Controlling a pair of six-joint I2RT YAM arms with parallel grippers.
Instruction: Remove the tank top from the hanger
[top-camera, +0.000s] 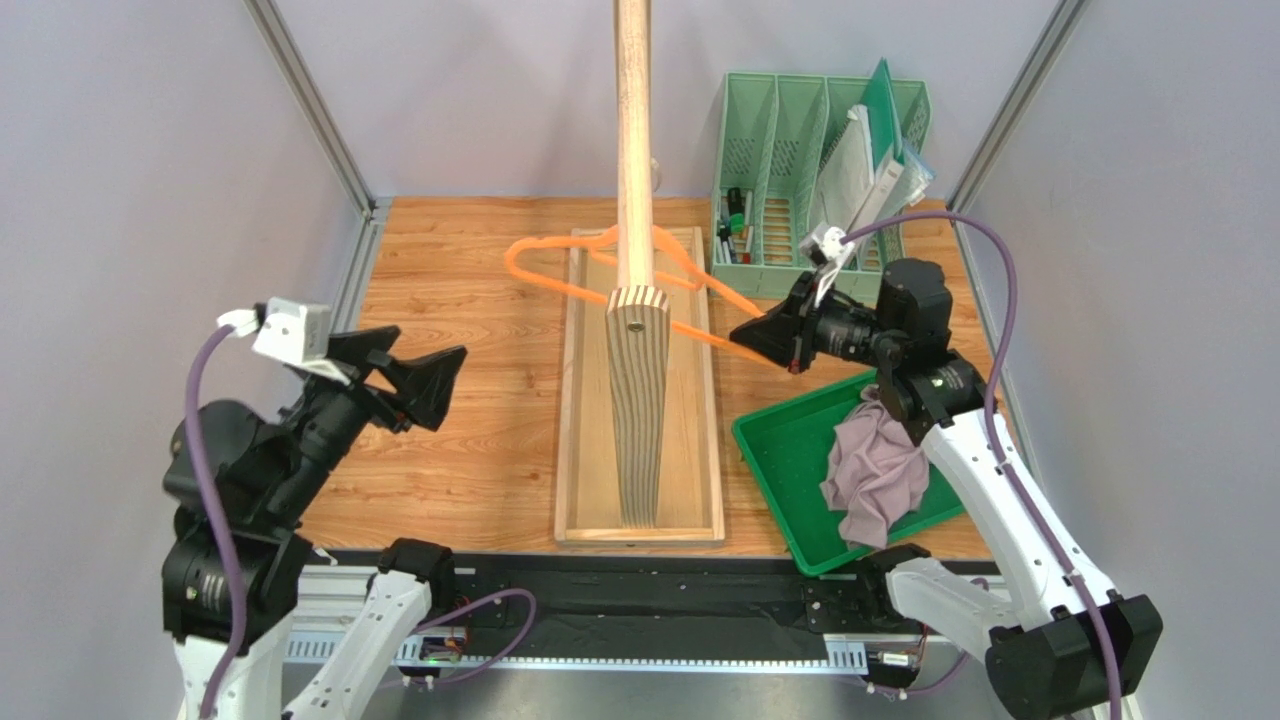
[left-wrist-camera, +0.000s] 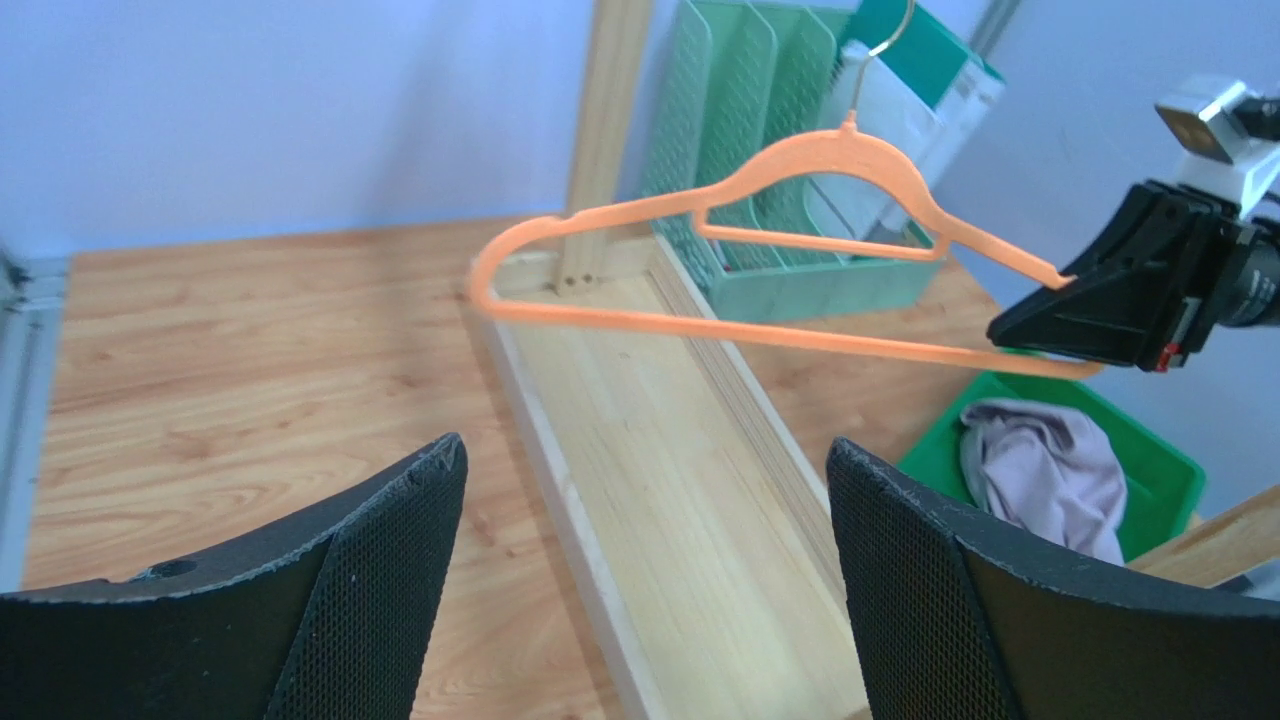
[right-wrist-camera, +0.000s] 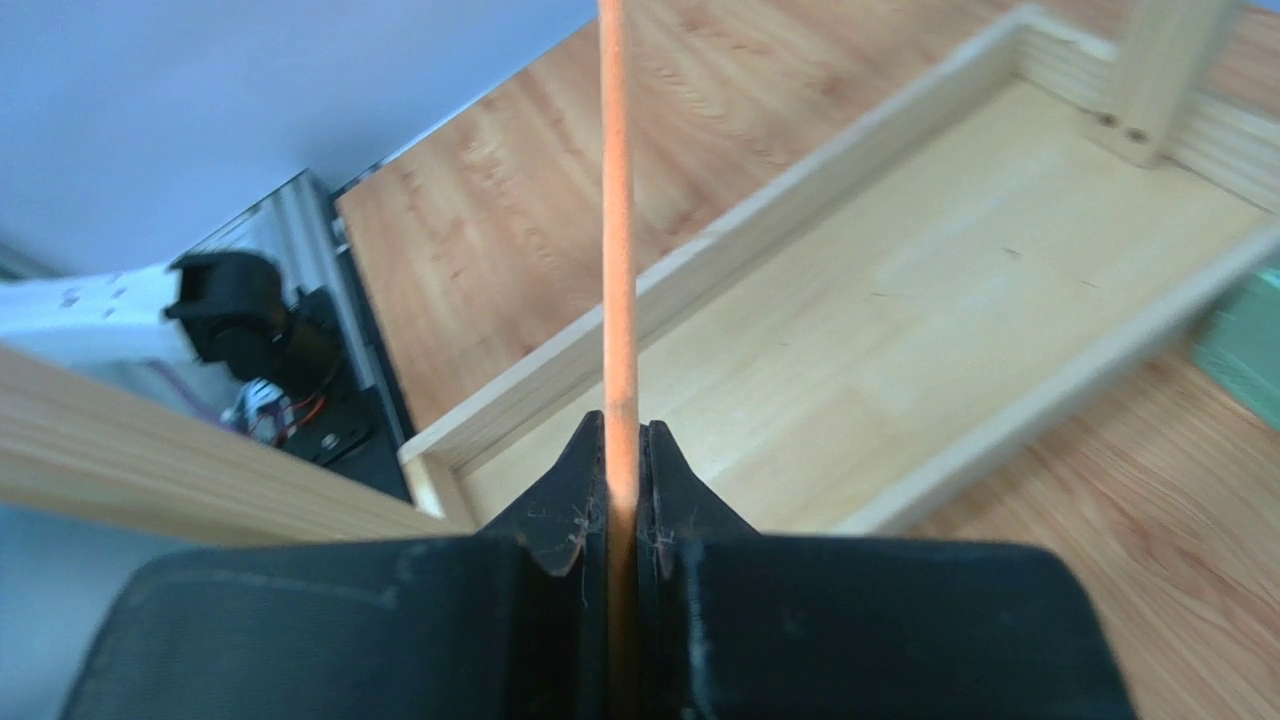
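The orange hanger (top-camera: 564, 278) is bare and held up above the wooden stand, its lower bar (left-wrist-camera: 721, 323) running toward the right arm. My right gripper (top-camera: 756, 336) is shut on the right end of that bar, which shows as a thin orange rod (right-wrist-camera: 613, 225) pinched between the fingertips (right-wrist-camera: 579, 480). The pale mauve tank top (top-camera: 875, 468) lies crumpled in the green tray (top-camera: 781, 450), also visible as a heap (left-wrist-camera: 1044, 473) in the left wrist view. My left gripper (top-camera: 436, 383) is open and empty, well left of the stand, facing the hanger.
A wooden stand (top-camera: 639, 390) with a long trough base and an upright pole (top-camera: 634, 120) fills the table's middle. A mint green desk organizer (top-camera: 796, 180) stands at the back right. Grey walls close in both sides.
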